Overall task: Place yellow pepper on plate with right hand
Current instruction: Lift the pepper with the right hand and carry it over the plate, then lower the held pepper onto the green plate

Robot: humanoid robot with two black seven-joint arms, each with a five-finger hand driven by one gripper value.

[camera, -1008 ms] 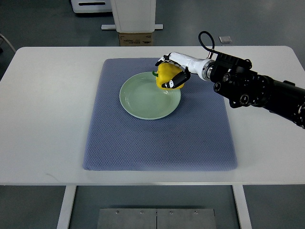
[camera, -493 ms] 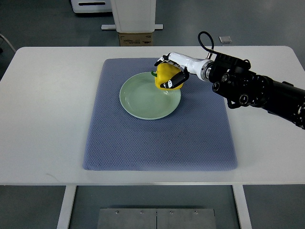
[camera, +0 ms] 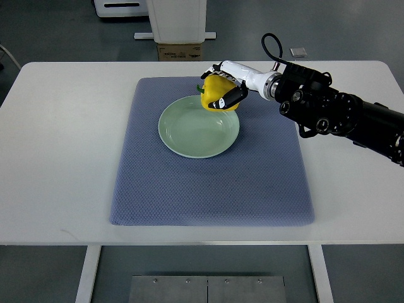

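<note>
My right hand (camera: 222, 93) is wrapped around the yellow pepper (camera: 214, 95), fingers (camera: 231, 98) curled over its side. The pepper sits at about one o'clock of the green plate (camera: 189, 136), over its far rim; I cannot tell whether it touches. The plate lies on the blue mat (camera: 208, 189) in the middle of the white desk (camera: 57, 164). My arm reaches in from three o'clock.

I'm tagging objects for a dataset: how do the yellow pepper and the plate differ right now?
The yellow pepper is bright yellow and bulgy; the plate is pale green, flat and round. The pepper is gripped by the right hand; the plate lies free on the blue mat. The plate looks wider.
</note>
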